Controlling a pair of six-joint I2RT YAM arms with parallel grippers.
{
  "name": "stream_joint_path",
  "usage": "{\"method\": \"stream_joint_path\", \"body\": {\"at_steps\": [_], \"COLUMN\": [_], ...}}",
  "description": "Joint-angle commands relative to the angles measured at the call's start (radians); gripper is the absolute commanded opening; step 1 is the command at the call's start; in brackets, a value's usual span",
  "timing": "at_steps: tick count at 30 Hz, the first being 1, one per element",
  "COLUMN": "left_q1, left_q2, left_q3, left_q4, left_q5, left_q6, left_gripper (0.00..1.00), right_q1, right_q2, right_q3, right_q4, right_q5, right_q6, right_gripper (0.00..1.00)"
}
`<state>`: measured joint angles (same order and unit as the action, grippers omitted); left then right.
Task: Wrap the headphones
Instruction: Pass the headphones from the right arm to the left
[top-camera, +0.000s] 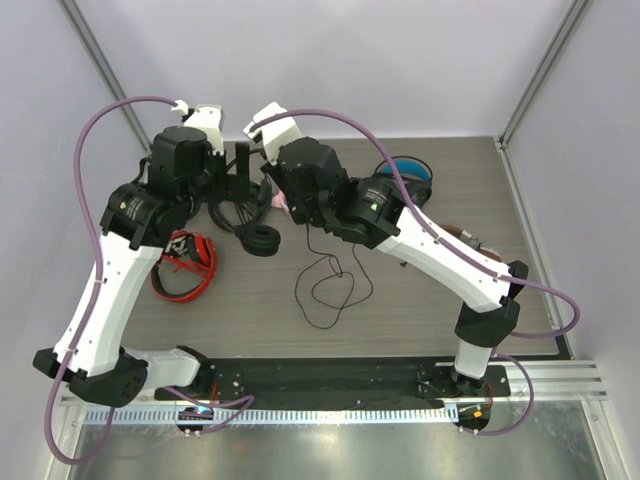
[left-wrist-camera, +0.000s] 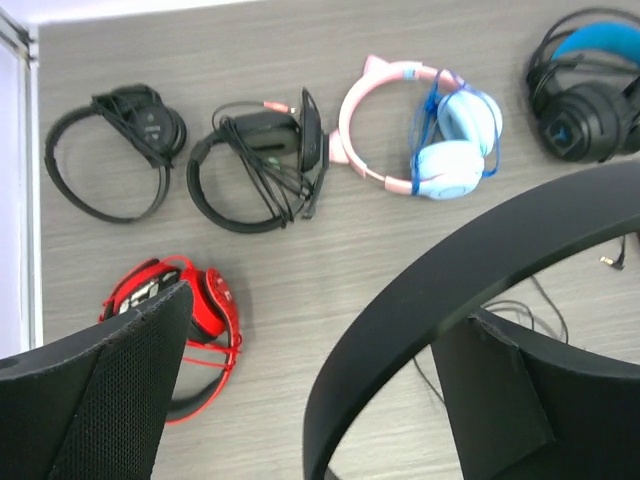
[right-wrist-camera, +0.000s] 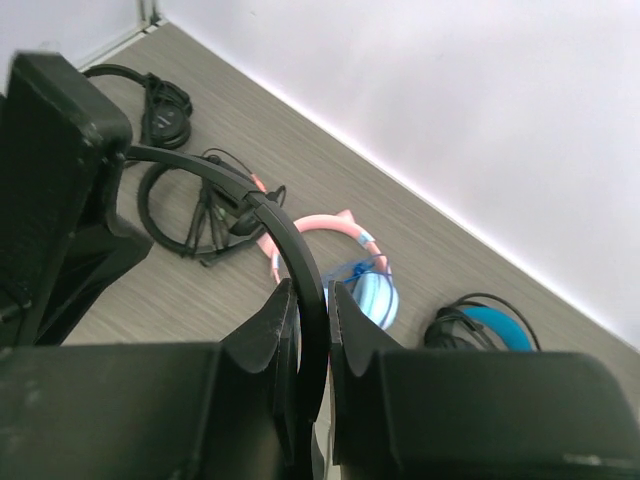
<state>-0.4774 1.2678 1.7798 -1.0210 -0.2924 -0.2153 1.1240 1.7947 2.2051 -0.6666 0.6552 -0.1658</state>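
The slim black headphones are held above the table. Their thin headband (right-wrist-camera: 300, 240) runs up between my right gripper's (right-wrist-camera: 313, 290) fingers, which are shut on it. In the top view one round earcup (top-camera: 262, 240) hangs under both grippers, and the long thin cable (top-camera: 330, 285) trails in loose loops on the table. My right gripper (top-camera: 272, 195) and left gripper (top-camera: 238, 185) are close together. In the left wrist view the headband (left-wrist-camera: 430, 300) arcs across between my left gripper's (left-wrist-camera: 330, 305) widely spread fingers, against the right one; that gripper is open.
Red headphones (top-camera: 185, 262) lie at the left, also in the left wrist view (left-wrist-camera: 190, 310). Along the back wall lie two wrapped black pairs (left-wrist-camera: 110, 140) (left-wrist-camera: 260, 160), a pink-and-blue pair (left-wrist-camera: 420, 130) and a bulky black pair with blue lining (left-wrist-camera: 585, 90).
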Motion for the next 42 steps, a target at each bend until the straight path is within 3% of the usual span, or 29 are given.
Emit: {"method": "stream_joint_path", "body": {"at_steps": [1,5,9,17,18,21,25,28,29,41,42], "left_q1": [0.002,0.002,0.002,0.002,0.0,0.0,-0.003,-0.003,-0.003,-0.004,-0.004], "left_q2": [0.025,0.027,0.031,0.022,0.024,0.022,0.022,0.022,0.025,-0.01,-0.01], "left_q3": [0.035,0.041,0.058,0.064,0.064,0.059,0.055,0.052,0.052,0.013,0.02], "left_q4": [-0.047,-0.045,-0.054,-0.06,-0.06,-0.06,-0.054,-0.05,-0.048,-0.007,-0.014], "left_q5": [0.021,0.003,0.001,-0.008,-0.004,-0.001,-0.001,-0.014,-0.019,-0.063,-0.059], "left_q6": [0.01,0.01,0.01,0.005,0.008,0.01,0.01,0.011,0.01,0.022,0.021], "left_gripper": [0.98,0.86,0.65,0.41,0.33,0.25,0.22,0.12,0.01,0.0,0.07], "right_q1": [0.007,0.005,0.005,0.005,0.005,0.005,0.005,0.005,0.005,0.003,0.005], "right_q2": [-0.069,-0.067,-0.069,-0.066,-0.067,-0.069,-0.072,-0.075,-0.08,-0.09,-0.09], "right_q3": [0.004,-0.002,-0.008,-0.018,-0.019,-0.019,-0.018,-0.019,-0.022,-0.042,-0.042], "right_q4": [0.085,0.085,0.085,0.085,0.087,0.087,0.087,0.087,0.087,0.085,0.087], "right_q5": [0.052,0.054,0.061,0.064,0.064,0.063,0.061,0.061,0.06,0.066,0.067], "right_q6": [-0.057,-0.066,-0.069,-0.069,-0.066,-0.063,-0.061,-0.057,-0.057,-0.055,-0.055], "right_gripper": [0.01,0.01,0.01,0.01,0.01,0.01,0.01,0.01,0.01,0.01,0.01]}}
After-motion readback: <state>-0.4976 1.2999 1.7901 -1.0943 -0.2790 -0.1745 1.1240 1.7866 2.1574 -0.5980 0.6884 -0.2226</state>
